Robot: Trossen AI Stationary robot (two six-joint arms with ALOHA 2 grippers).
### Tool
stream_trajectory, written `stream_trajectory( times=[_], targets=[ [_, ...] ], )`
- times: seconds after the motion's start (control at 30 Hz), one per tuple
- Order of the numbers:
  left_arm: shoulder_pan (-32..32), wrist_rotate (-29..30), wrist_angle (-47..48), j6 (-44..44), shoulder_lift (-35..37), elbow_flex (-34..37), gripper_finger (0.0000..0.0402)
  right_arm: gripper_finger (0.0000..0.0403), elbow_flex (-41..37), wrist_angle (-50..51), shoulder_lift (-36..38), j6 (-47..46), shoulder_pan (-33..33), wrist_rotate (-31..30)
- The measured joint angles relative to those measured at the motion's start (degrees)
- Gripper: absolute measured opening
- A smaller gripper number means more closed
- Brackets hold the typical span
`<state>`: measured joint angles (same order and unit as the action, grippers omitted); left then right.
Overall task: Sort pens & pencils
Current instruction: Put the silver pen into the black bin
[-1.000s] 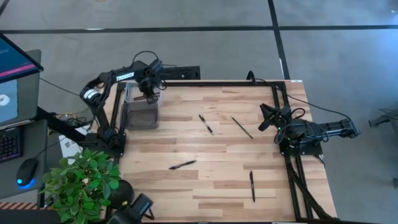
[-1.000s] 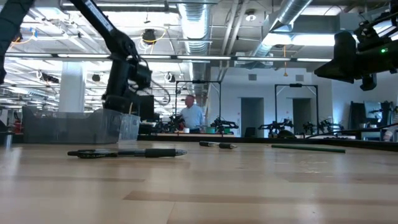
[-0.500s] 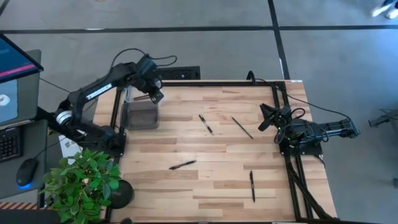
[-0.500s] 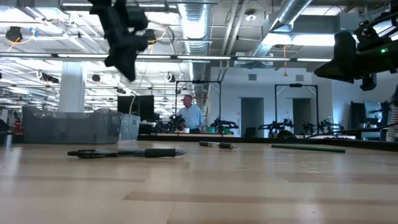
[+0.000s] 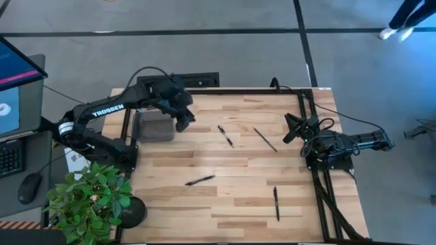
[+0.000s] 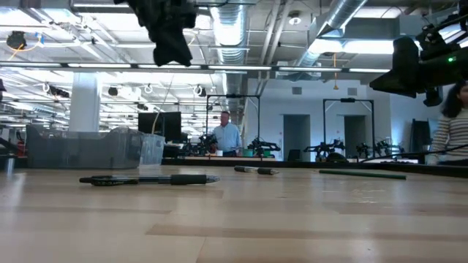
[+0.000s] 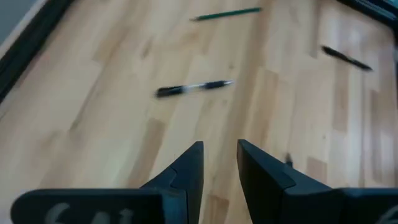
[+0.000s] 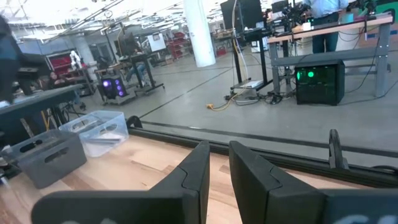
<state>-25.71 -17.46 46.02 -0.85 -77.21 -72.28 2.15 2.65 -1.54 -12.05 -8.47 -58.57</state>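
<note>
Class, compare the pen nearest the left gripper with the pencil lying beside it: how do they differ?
The pen looks black with a pale section; the pencil looks thinner and plain dark green. The pencil is also longer than the pen. Both lie flat and untouched on the wooden table, slanting alike.

Robotics lab / open industrial hall. Shown by: exposed ducts (image 6: 227, 29) and pipes under high ceiling, strip lights, polished concrete floor (image 5: 225, 15) w/ taped lines. More robot rigs (image 6: 333, 150) seen on benches in bkgd, computer tower (image 8: 319, 84) w/ green LEDs, monitor (image 5: 17, 85) beside wooden worktop (image 5: 238, 204). Persons (image 6: 227, 135) seen among benches.
</note>
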Motion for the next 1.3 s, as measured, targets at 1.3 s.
stream_trajectory(
  times=[1.3],
  targets=[
    [43.2,28.6,-4.0,-19.0,-15.9,0.0,0.0087,0.0082,0.0,0.0,0.0,0.0,0.0,0.0]
  ],
)
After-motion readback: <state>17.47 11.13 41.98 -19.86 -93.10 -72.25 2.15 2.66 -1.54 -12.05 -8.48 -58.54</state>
